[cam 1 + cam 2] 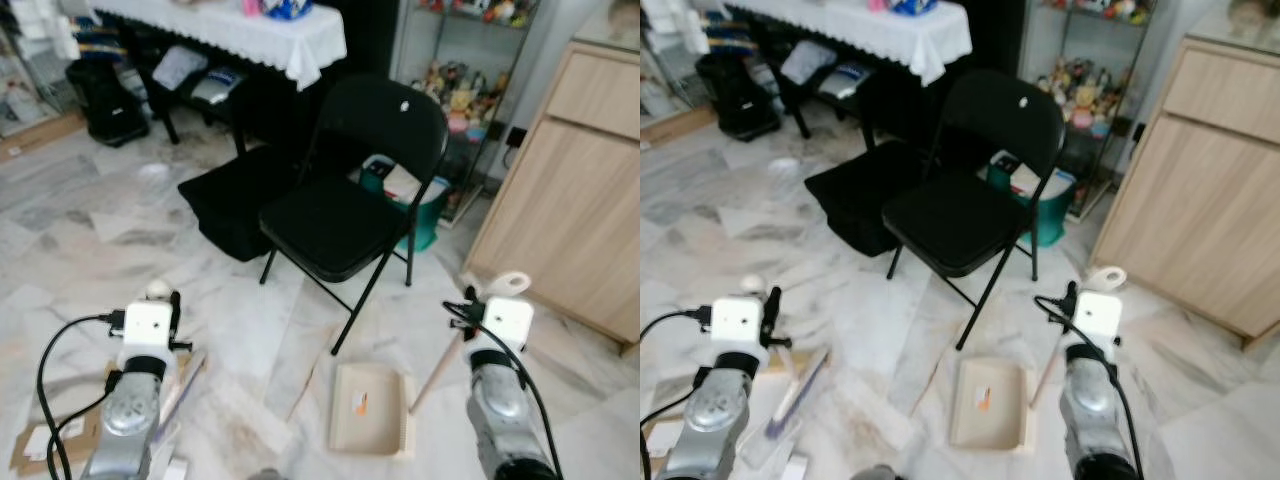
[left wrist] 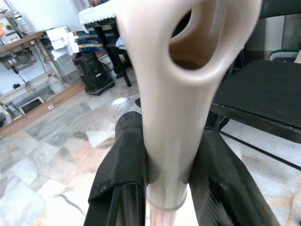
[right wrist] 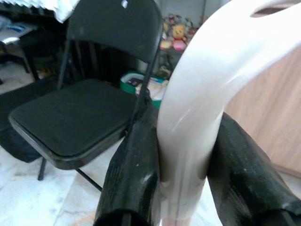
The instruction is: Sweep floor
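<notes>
The left gripper's [image 2: 167, 179] black fingers [image 2: 120, 174] are clamped on the cream broom handle [image 2: 178, 94], whose looped end rises just past them; the right gripper's [image 3: 181, 179] fingers [image 3: 131, 174] squeeze the white dustpan handle [image 3: 202, 89] the same way. In the head views the left arm [image 1: 135, 400] sits at the lower left of the frame and the right arm [image 1: 500, 390] at the lower right, each topped by a white wrist box.

Low in the frame, between the arms, the cream dustpan [image 1: 372, 408] lies flat on the floor [image 1: 90, 250], a small orange scrap inside it, with its long pale stick slanting up to the right hand. The broom's head [image 1: 795, 395] rests on the floor just beside the left arm, near a sheet of brown cardboard [image 1: 45, 440] at the lower left corner. The floor is glossy white marble with grey veins, smudged brownish near the pan.

At mid frame stands a black folding chair [image 1: 350, 190], with a black bag [image 1: 230, 205] beside it to the left and a green bin [image 1: 425, 205] behind it. A light wooden cabinet [image 1: 575, 190] fills the right edge. At the top of the frame a counter with a white lace cloth [image 1: 240, 35] runs across the upper left, and a glass shelf of small figurines [image 1: 465, 95] stands at the upper right
</notes>
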You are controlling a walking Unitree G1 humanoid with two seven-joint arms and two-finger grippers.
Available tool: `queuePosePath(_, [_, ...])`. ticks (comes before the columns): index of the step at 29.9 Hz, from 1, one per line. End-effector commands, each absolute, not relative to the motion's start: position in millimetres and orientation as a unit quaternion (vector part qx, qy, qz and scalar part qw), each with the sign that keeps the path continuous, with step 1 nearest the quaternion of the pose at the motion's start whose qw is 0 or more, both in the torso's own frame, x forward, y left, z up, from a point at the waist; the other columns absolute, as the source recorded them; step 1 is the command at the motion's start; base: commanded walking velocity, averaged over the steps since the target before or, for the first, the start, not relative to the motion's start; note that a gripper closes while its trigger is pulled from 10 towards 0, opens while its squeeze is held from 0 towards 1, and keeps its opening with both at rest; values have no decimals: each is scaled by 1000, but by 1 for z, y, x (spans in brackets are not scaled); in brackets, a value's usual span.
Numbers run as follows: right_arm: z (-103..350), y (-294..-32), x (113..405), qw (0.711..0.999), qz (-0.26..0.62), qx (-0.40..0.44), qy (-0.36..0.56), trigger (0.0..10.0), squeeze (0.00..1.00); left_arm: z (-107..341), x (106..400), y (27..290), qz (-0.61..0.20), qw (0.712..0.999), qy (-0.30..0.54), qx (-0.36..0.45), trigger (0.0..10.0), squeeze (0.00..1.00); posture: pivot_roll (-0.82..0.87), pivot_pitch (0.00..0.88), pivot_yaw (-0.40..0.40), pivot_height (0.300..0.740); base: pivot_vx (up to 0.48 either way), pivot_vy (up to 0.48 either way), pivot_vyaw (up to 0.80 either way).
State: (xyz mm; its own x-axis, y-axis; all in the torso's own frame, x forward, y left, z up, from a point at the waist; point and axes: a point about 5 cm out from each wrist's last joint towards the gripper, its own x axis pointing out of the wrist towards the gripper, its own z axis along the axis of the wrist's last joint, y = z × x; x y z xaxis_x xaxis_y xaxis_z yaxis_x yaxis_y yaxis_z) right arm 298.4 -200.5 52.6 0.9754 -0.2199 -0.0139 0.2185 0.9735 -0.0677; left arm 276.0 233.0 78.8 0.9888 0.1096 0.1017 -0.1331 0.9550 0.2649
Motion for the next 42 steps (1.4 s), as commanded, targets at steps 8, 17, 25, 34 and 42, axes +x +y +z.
queuePosePath(8, [61,-206,301,992,-115,-43,-7,10000,0,100,285,224,45,986,-89,131,10000,0,19,94,34,740,0,0,0])
queuePosePath(17, [60,-203,301,993,-108,-47,-6,10000,0,113,291,226,48,982,-111,146,10000,0,21,96,36,740,0,0,658])
queuePosePath(25, [60,-202,301,993,-103,-48,-5,10000,0,116,292,225,49,981,-116,149,10000,0,19,90,35,740,0,0,800])
queuePosePath(34, [60,-199,302,995,-94,-44,-5,10000,0,115,291,225,54,981,-116,149,10000,0,17,82,31,740,0,0,800])
queuePosePath(42, [61,-199,303,995,-88,-43,-5,10000,0,111,289,223,56,982,-110,145,10000,0,13,71,24,740,0,0,800])
